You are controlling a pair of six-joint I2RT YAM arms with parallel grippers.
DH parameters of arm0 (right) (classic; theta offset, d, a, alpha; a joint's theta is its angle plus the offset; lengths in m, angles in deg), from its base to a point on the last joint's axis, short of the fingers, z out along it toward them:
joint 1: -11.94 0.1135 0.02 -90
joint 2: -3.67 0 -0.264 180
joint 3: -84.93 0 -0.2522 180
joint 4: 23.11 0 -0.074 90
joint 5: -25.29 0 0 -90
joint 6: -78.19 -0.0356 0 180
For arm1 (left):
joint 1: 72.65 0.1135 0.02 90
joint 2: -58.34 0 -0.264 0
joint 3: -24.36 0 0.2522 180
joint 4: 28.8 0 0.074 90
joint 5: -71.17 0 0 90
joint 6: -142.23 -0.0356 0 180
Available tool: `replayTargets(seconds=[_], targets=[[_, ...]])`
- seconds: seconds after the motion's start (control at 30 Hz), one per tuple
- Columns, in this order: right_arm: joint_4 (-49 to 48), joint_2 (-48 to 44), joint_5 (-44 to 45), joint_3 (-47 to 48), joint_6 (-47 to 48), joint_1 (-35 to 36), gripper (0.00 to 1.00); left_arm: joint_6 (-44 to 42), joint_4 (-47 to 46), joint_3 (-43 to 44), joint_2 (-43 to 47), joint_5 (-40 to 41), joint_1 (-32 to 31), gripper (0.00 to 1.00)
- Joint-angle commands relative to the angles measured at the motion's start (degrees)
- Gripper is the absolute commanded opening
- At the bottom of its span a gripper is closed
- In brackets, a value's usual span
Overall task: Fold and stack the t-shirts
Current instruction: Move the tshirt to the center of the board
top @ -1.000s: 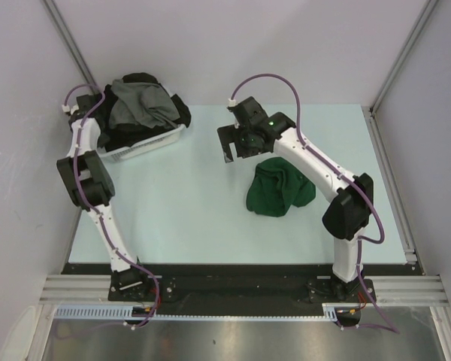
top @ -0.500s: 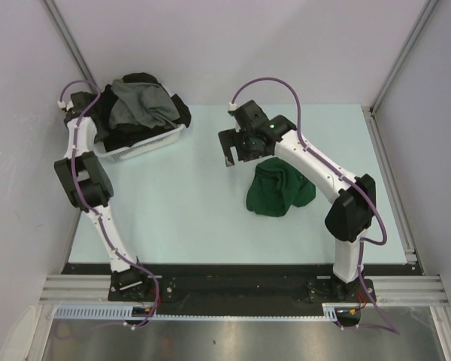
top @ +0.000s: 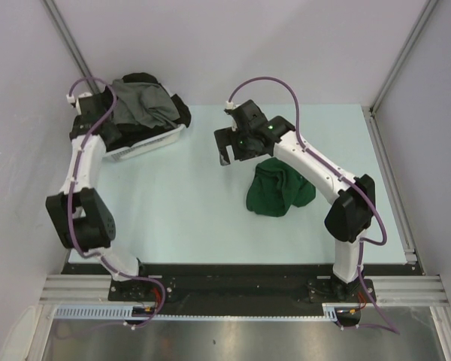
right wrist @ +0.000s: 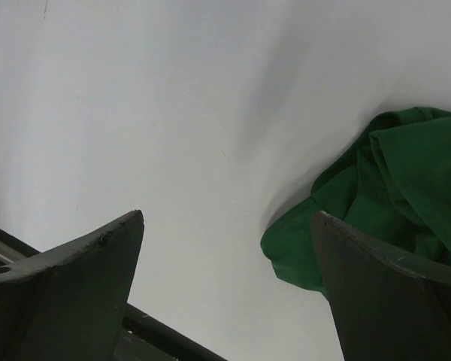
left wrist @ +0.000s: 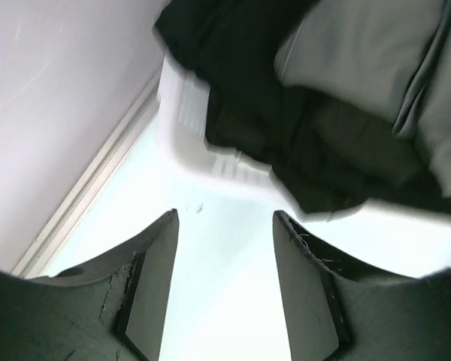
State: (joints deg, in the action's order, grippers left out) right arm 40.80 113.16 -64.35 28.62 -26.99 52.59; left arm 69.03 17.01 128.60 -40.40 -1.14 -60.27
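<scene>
The dark green t-shirt (top: 279, 189) lies crumpled in a loose heap on the pale tabletop (top: 180, 210), right of the middle and well clear of every edge. It is unfolded, with bunched creases across it.

The white plastic basket (top: 146, 144) sits at the far left corner of the tabletop. A grey t-shirt (top: 139, 105) is piled on top in it. Black t-shirts (top: 177, 113) lie under and around the grey one, and some of the black cloth spills over the basket's rim.

The left gripper (left wrist: 225, 216) hangs over the tabletop just beside the basket's near left corner. Its jaws are parted and grasp nothing: bare tabletop shows between them. In the left wrist view a fold of black cloth droops over the white rim just beyond the fingertips, without touching them. That view is blurred.

The right gripper (right wrist: 227, 216) is above the tabletop, near the far left side of the dark green t-shirt and apart from it. Its jaws are spread wide and hold nothing. In the right wrist view the green cloth lies beyond the right-hand finger (right wrist: 391, 301), and a corner of it shows between the two fingers, along with bare surface.
</scene>
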Motion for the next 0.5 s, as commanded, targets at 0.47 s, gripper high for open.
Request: replayTargets(seconds=[0.47], targets=[[-1.11, -1.82, -0.71, 5.82, 0.24, -0.65, 1.0, 1.31, -1.03, -18.17, 2.95, 7.88, -0.08, 0.4]])
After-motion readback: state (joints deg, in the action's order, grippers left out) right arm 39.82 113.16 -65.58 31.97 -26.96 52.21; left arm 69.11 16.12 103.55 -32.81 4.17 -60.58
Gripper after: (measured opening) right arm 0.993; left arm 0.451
